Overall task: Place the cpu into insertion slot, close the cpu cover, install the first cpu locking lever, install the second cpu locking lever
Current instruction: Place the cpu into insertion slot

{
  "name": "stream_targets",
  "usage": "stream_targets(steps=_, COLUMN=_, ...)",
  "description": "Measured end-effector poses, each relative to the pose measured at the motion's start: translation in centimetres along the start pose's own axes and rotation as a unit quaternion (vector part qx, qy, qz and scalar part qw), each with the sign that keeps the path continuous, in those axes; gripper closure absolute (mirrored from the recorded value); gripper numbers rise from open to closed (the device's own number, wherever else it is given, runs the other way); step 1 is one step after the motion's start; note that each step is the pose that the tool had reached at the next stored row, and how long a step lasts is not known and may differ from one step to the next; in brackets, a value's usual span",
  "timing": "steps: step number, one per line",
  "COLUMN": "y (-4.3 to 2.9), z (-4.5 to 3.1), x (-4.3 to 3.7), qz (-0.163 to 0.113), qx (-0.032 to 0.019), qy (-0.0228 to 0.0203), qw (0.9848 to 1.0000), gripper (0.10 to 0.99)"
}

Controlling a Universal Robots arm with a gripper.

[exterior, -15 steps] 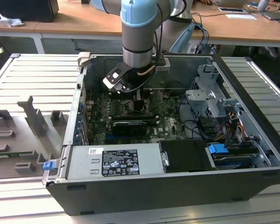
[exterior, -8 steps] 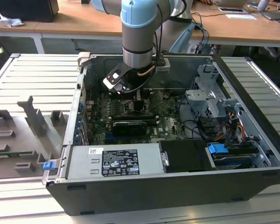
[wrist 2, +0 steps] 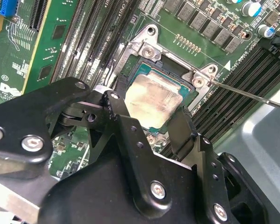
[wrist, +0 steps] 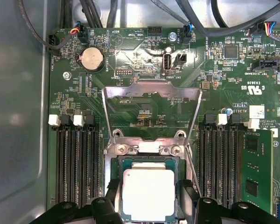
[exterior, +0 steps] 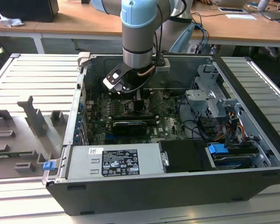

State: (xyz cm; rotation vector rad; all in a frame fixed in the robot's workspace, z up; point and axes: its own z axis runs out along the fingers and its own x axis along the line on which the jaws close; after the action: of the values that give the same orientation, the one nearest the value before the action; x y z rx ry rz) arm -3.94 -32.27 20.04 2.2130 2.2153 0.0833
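One arm (exterior: 139,32) reaches down into one open computer case (exterior: 177,186), which lies on a ribbed grey worktop (exterior: 18,74). Deep in the case, the arm's single hand (wrist 2: 147,112) stands astride one cpu (wrist: 148,193). The hand is open and is not clamping the chip.

The cpu lies flat inside the one insertion slot (wrist 2: 172,64) with its pale metal top facing up. Its edges run parallel to the slot's dark rim, and a narrow green margin shows around the metal top.

The one cpu cover (wrist: 151,88) is swung up on its hinge edge, with board components showing through its window. This leaves the slot open from above. Two screws (wrist: 122,149) sit along the hinge edge, just beside the slot.

In the second wrist view, one thin locking lever (wrist 2: 252,95) runs out from a corner of the socket frame across the neighbouring slots.

Room to the sides is tight. There are two banks of long black memory slots, one (wrist: 77,158) on each side, close against the socket. Past one bank, the bare grey case wall (wrist: 14,116) shuts that side off. One round coin battery (wrist: 92,58) sits well apart, beyond the raised cover.
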Motion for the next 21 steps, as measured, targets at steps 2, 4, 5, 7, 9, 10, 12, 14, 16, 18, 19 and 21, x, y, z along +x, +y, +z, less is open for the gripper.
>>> stream_targets(steps=2, y=0.00, z=-0.13, x=0.00, qz=0.000, qx=0.0000, qy=0.0000, qw=1.0000, gripper=0.471)
stream_targets(steps=4, y=0.02, z=-0.43, x=0.01, qz=0.000, qx=0.0000, qy=0.0000, qw=1.0000, gripper=0.471)
stream_targets(steps=5, y=0.02, z=-0.58, x=0.02, qz=0.000, qx=0.0000, qy=0.0000, qw=1.0000, gripper=0.471)
stream_targets(steps=7, y=0.04, z=-0.94, x=0.03, qz=0.000, qx=0.0000, qy=0.0000, qw=1.0000, gripper=0.486)
stream_targets(steps=9, y=0.05, z=-1.15, x=0.04, qz=0.000, qx=0.0000, qy=0.0000, qw=1.0000, gripper=0.616)
stream_targets(steps=10, y=0.05, z=-1.21, x=0.04, qz=0.000, qx=0.0000, qy=0.0000, qw=1.0000, gripper=0.675)
stream_targets(steps=12, y=0.07, z=-1.37, x=0.04, qz=0.000, qx=0.0000, qy=-0.0006, qw=1.0000, gripper=0.737)
stream_targets(steps=14, y=0.07, z=-1.50, x=0.05, qz=0.000, qx=0.0000, qy=-0.0010, qw=1.0000, gripper=0.859)
stream_targets(steps=16, y=0.07, z=-1.54, x=0.05, qz=0.000, qx=-0.0001, qy=-0.0010, qw=1.0000, gripper=0.918)
stream_targets(steps=18, y=0.07, z=-1.63, x=0.05, qz=0.000, qx=0.0000, qy=-0.0014, qw=1.0000, gripper=0.980)
stream_targets(steps=19, y=0.07, z=-1.65, x=0.05, qz=0.000, qx=0.0000, qy=-0.0014, qw=1.0000, gripper=0.980)
stream_targets(steps=21, y=0.07, z=-1.72, x=0.05, qz=0.000, qx=0.0000, qy=-0.0015, qw=1.0000, gripper=0.980)
